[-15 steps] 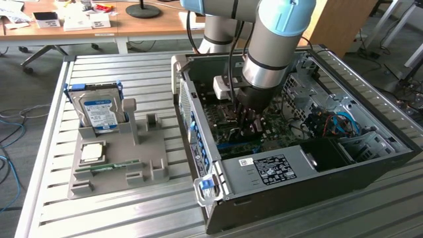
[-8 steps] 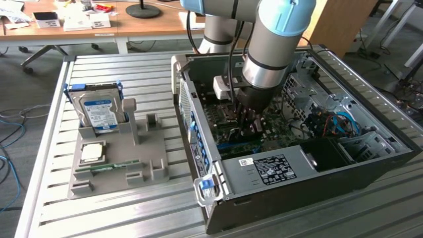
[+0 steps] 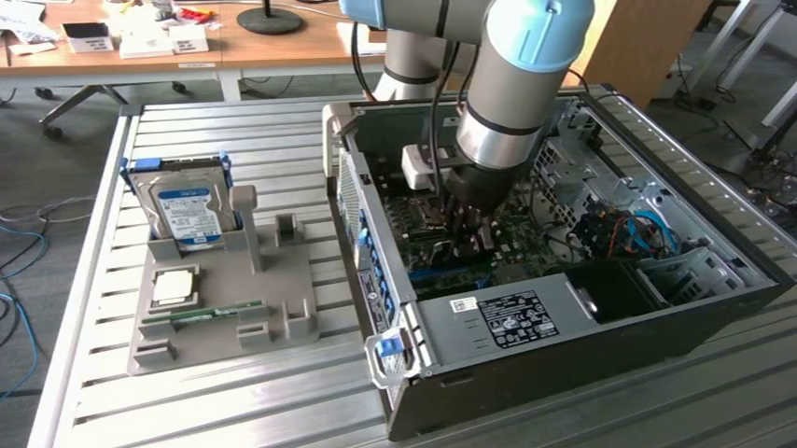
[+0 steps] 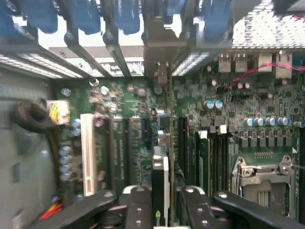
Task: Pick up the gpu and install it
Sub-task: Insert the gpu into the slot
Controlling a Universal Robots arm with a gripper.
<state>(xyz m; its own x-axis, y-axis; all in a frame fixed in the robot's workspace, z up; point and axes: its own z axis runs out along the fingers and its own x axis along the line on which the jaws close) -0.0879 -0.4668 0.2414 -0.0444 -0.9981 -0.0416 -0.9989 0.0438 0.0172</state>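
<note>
Leftward, on the slatted worktop [image 3: 212,411], a grey holder [image 3: 224,308] kept the hard drive [image 3: 187,210] clear of the open computer case [image 3: 561,355]. Mid-frame, the pincer [image 3: 468,245] reached inside, its tips hidden by clutter. Between its fingers [image 4: 138,205] the gpu [image 4: 163,186] stood edge-on, gripped, over the motherboard [image 4: 128,138].

The motherboard [image 4: 138,138] is green, carrying one white slot [image 4: 87,155] among black ones. The hard drive [image 3: 185,210] is silver with a blue label. The bench [image 3: 249,411] is slatted silver-grey.
</note>
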